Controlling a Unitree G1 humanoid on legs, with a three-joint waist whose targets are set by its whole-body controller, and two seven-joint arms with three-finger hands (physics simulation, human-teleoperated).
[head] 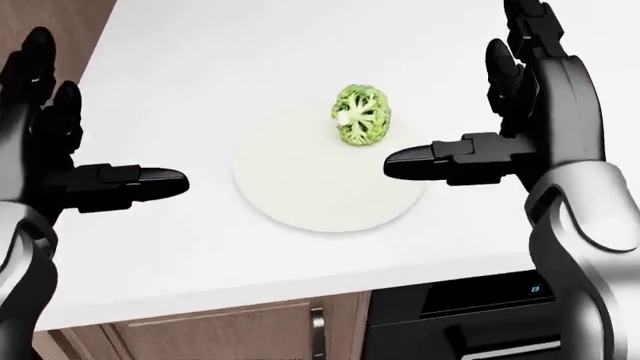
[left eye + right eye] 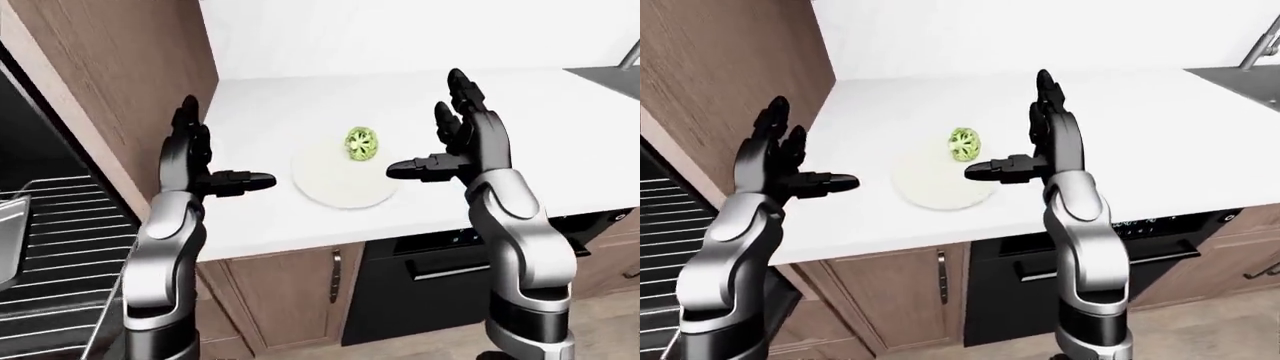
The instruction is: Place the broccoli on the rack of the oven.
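Observation:
A green broccoli (image 1: 361,114) lies at the top right edge of a round white plate (image 1: 310,187) on the white counter (image 1: 200,90). My right hand (image 1: 480,112) is open, fingers up and thumb pointing left, just right of the broccoli and not touching it. My left hand (image 1: 80,142) is open and empty, hovering over the counter's left part, well left of the plate. The oven's wire rack (image 2: 60,247) shows at the lower left of the left-eye view, below counter height.
A tall wooden cabinet wall (image 2: 120,67) stands left of the counter. A black appliance (image 2: 440,285) and a wooden cabinet door (image 2: 290,292) sit under the counter. A sink edge and faucet (image 2: 615,67) show at the far right.

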